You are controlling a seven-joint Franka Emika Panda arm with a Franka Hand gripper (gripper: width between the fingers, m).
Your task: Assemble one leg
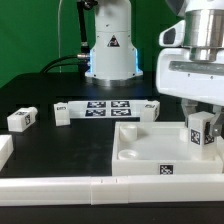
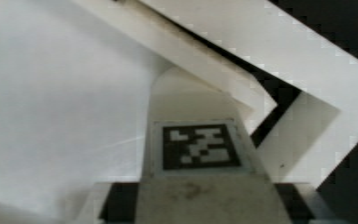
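Observation:
My gripper (image 1: 202, 120) is shut on a leg (image 1: 203, 136), a small white blocky peg with a black-and-white tag. It holds the leg upright over the right part of the large white tray-like panel (image 1: 140, 150). In the wrist view the leg (image 2: 201, 140) stands between the dark fingers (image 2: 126, 205) of the gripper (image 2: 201, 205), with the panel floor (image 2: 51, 100) and its raised rim (image 2: 211, 50) below. I cannot tell whether the leg touches the panel. Three more legs lie on the black table: one (image 1: 22, 118) at the exterior view's left, one (image 1: 61, 112) further in, one (image 1: 150, 108) behind the panel.
The marker board (image 1: 108, 107) lies flat behind the panel. A long white border bar (image 1: 90, 186) runs along the front edge, and another white bar end (image 1: 4, 150) sits at the exterior view's left. The robot base (image 1: 110, 45) stands at the back.

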